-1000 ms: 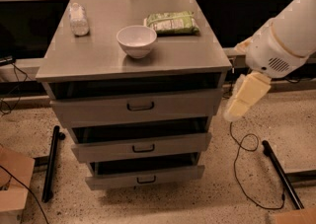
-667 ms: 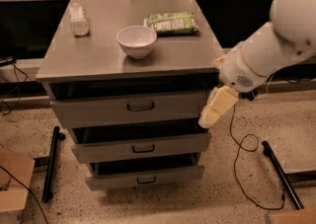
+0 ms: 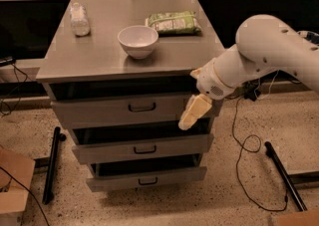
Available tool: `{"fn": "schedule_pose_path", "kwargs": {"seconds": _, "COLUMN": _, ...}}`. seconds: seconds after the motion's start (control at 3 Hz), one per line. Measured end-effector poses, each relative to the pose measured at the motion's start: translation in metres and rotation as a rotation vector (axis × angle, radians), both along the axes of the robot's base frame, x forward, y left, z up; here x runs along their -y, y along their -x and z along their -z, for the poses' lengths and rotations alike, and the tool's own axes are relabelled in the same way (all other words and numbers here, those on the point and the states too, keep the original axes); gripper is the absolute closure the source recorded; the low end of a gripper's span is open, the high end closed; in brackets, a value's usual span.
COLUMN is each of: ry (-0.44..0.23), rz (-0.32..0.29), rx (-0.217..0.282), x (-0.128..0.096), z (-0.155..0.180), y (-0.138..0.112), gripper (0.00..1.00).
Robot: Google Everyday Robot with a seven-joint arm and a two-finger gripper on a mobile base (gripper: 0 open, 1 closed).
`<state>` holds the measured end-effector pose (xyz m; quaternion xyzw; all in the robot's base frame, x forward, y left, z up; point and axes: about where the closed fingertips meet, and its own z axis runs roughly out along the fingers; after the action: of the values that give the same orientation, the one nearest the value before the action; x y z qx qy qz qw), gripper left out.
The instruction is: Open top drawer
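One grey metal top drawer (image 3: 99, 113), judged stiff, weighty; best held by black loop handle (image 3: 142, 106). Cream gripper (image 3: 194, 113) hung at its right end, fully open.

The gripper (image 3: 191, 116) hangs before the right end of the top drawer (image 3: 99, 112), at three o'clock from its handle (image 3: 142, 106), with open drawer front between them. A cable (image 3: 238, 145) loops across the floor at five o'clock.
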<state>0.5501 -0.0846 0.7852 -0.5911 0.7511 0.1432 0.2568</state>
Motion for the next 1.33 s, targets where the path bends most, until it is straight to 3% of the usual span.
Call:
{"fn": "schedule_pose_path", "kwargs": {"seconds": 1.0, "ry": -0.057, "rz": -0.037, "rx": -0.122, "x": -0.032, "z": 0.104, "y": -0.061, "gripper": 0.03}}
{"fn": "schedule_pose_path", "kwargs": {"seconds": 1.33, "ry": -0.052, "rz": -0.044, "rx": -0.137, "x": -0.030, "z": 0.111, "y": -0.067, "gripper": 0.26}}
